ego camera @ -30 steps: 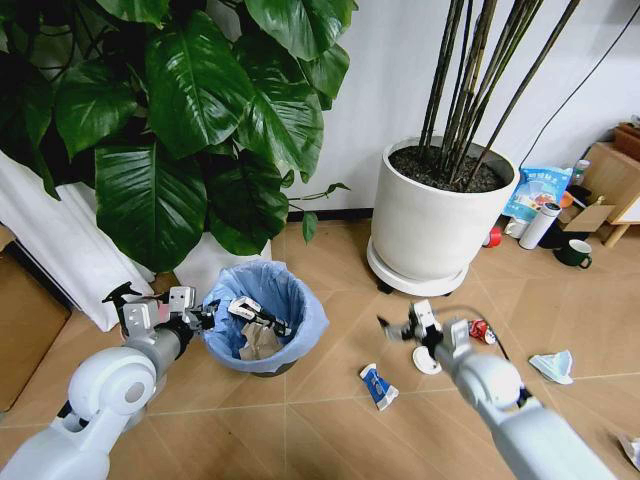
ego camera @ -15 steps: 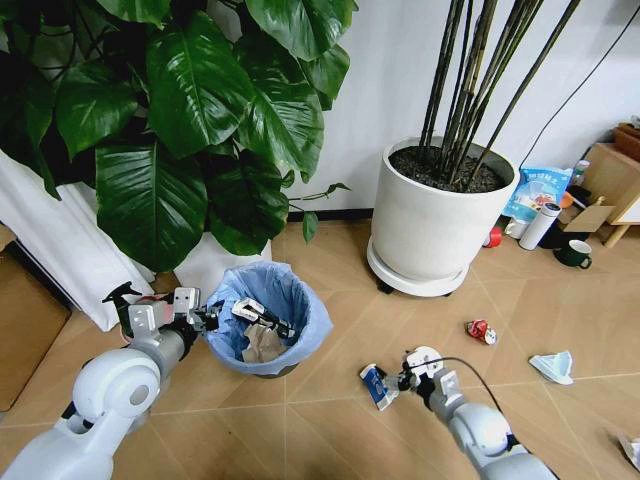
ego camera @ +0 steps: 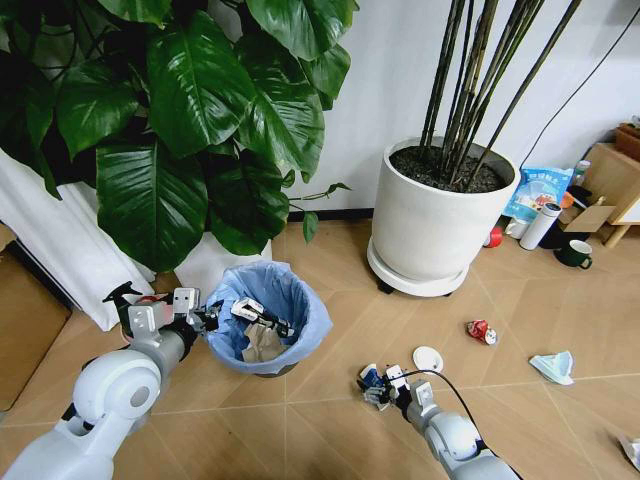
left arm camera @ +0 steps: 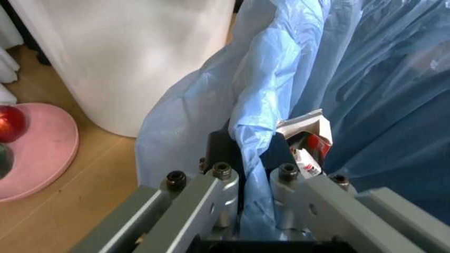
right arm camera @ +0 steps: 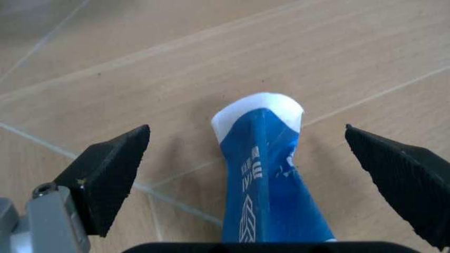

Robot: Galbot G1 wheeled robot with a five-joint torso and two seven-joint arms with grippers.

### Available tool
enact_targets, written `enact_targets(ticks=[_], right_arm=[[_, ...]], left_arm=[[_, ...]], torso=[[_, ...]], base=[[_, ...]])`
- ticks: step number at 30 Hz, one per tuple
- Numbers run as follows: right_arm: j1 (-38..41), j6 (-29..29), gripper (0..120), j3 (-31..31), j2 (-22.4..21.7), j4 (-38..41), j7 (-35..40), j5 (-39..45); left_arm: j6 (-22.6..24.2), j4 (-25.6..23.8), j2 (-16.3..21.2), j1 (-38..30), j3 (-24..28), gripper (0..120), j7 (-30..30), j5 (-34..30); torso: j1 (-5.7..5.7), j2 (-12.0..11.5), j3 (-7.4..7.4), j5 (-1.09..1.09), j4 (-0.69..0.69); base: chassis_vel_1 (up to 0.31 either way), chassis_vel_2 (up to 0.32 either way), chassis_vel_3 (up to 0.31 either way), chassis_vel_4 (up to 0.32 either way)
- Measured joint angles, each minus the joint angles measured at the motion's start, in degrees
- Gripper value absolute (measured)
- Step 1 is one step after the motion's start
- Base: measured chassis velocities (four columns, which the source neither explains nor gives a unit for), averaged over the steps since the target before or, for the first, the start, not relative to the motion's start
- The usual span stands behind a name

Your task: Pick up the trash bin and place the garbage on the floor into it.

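"While the right gripper (right arm camera: 250,174) sits wide open over the blue wrapper (right arm camera: 271,174), what should it do?"

"Go straight down, then squeeze its thin middle. It lies flat at the lower middle, white end pointing up."

"And the trash bin (ego camera: 268,318)?"

"Left of centre. The left gripper (left arm camera: 253,182) is pinching its rim."
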Motion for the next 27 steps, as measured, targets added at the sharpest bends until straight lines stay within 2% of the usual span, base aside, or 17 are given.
enact_targets(ticks=[6,9,11,13,15,16,22,23,25,27], right_arm=[[0.88,-0.02,95,-0.06,0.54,-2.37,-0.26,0.0],[1.24,0.52,83,-0.04,1.03,-4.34,-0.69,-0.87],[1.27,0.56,81,-0.02,1.08,-4.49,-0.73,-0.94],[1.62,1.11,68,0.23,1.51,-5.98,-0.9,-1.39],[1.69,1.23,59,0.37,1.58,-6.31,-0.91,-1.4],[1.69,1.23,59,0.37,1.58,-6.31,-0.91,-1.4],[1.76,1.38,32,0.46,1.97,-6.68,-0.86,-1.63],[1.76,1.38,32,0.46,1.97,-6.68,-0.86,-1.63],[1.76,1.43,22,0.55,2.22,-6.87,-0.73,-1.85],[1.76,1.53,18,0.62,2.32,-6.96,-0.63,-1.95]], left_arm=[[-0.06,-0.01,0.02,-0.01,-0.04,0,-0.01,0.01],[-0.08,-0.03,0.03,-0.03,-0.1,0,-0.02,0.0],[-0.08,-0.03,0.03,-0.03,-0.11,0,-0.02,0.0],[-0.11,-0.09,0.06,-0.03,-0.26,0,-0.01,-0.01],[-0.13,-0.25,0.14,0.06,-0.49,0,0.02,-0.06],[-0.13,-0.25,0.14,0.06,-0.49,0,0.02,-0.06],[-0.26,-0.34,0.35,0.21,-0.76,0,0.16,-0.16],[-0.26,-0.34,0.35,0.21,-0.76,0,0.16,-0.16],[-0.34,-0.46,0.56,0.21,-0.88,0,0.23,-0.26],[-0.36,-0.52,0.67,0.23,-0.98,0,0.26,-0.32]], torso=[[0.0,0.0,0.0,0.0,0.0],[0.0,0.0,0.0,0.0,-0.01],[0.0,0.0,0.0,0.0,-0.01],[0.0,0.0,0.0,0.01,-0.01],[0.0,0.0,0.0,0.0,-0.01],[0.0,0.0,0.0,0.0,-0.01],[0.0,0.0,0.0,0.0,-0.01],[0.0,0.0,0.0,0.0,-0.01],[0.0,0.0,0.0,0.0,-0.01],[0.0,0.0,0.0,0.0,-0.01]], base=[[0.0,0.0,0.0,0.0],[0.0,0.0,0.0,0.0],[0.0,0.0,0.0,0.0],[0.0,0.0,0.0,0.0],[0.0,0.0,0.0,0.0],[0.0,0.0,0.0,0.0],[0.0,0.0,0.0,0.0],[0.0,0.0,0.0,0.0],[0.0,0.0,0.0,0.0],[0.0,0.0,0.0,0.0]])
